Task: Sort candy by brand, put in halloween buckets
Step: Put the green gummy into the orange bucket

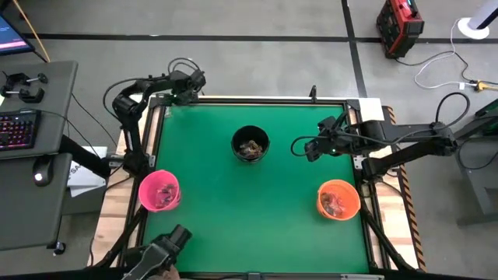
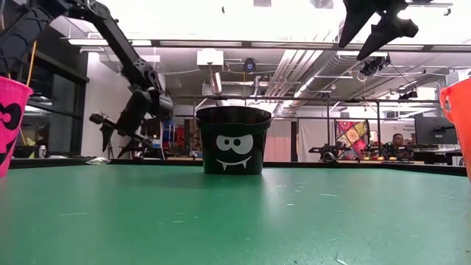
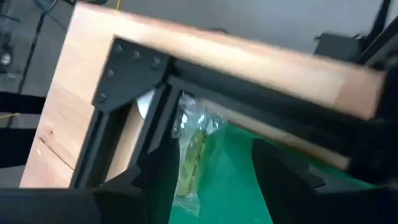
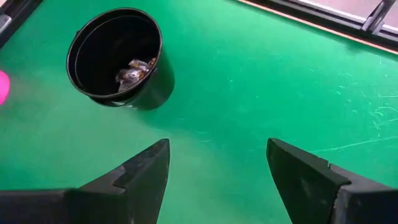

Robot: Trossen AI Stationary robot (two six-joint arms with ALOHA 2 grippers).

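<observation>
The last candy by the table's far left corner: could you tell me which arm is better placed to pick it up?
The left. Its pincer is open right over the wrapped candy in that corner, while the right pincer hangs open beside the black bucket, well away from it.

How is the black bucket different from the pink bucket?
The black bucket stands near the middle of the green table, toward its far side; the pink bucket sits at the left edge. In the low view the black one shows a white spooky face, while the pink one is cut off by the picture's edge, showing only part of a dark marking. Both are small round pails, standing upright, with candy inside.
</observation>
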